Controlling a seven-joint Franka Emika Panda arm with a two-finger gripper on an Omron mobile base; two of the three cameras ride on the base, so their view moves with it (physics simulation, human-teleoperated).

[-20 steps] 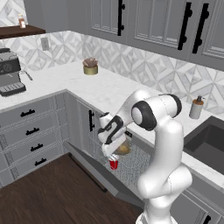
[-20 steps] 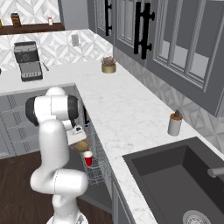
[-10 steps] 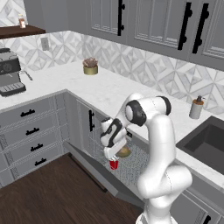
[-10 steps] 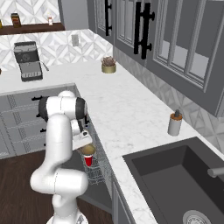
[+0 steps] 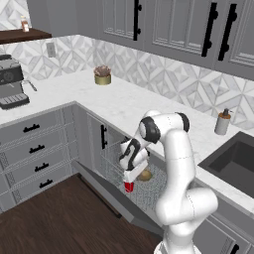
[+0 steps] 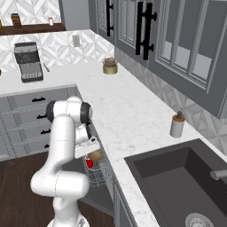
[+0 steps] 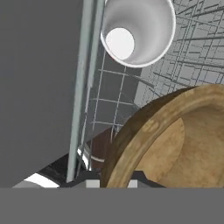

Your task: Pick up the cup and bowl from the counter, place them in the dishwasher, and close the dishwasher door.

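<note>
The dishwasher door [image 5: 99, 191] hangs open and low, with the wire rack [image 5: 111, 159] pulled out over it. The red cup [image 5: 129, 187] stands upright in the rack, its white inside [image 7: 138, 30] facing the hand view. My gripper [image 7: 114, 179] is shut on the rim of the tan bowl [image 7: 175, 140], which is tilted and very close in the hand view. In the base views the gripper [image 5: 134, 171] holds the bowl [image 5: 145, 174] low inside the rack [image 6: 101, 174], just beside the cup [image 6: 89, 163]. The white marble counter [image 5: 134, 106] runs above.
A grey soap dispenser [image 5: 222, 122] stands by the dark sink [image 5: 237, 161] on the right. A gold plant pot [image 5: 102, 76] sits at the back of the counter and a coffee machine [image 5: 11, 82] at the far left. Grey drawers [image 5: 34, 149] flank the open dishwasher.
The arm has bent further down and carried the bowl lower into the rack, closer to the cup. The cup has stayed where it stands.
</note>
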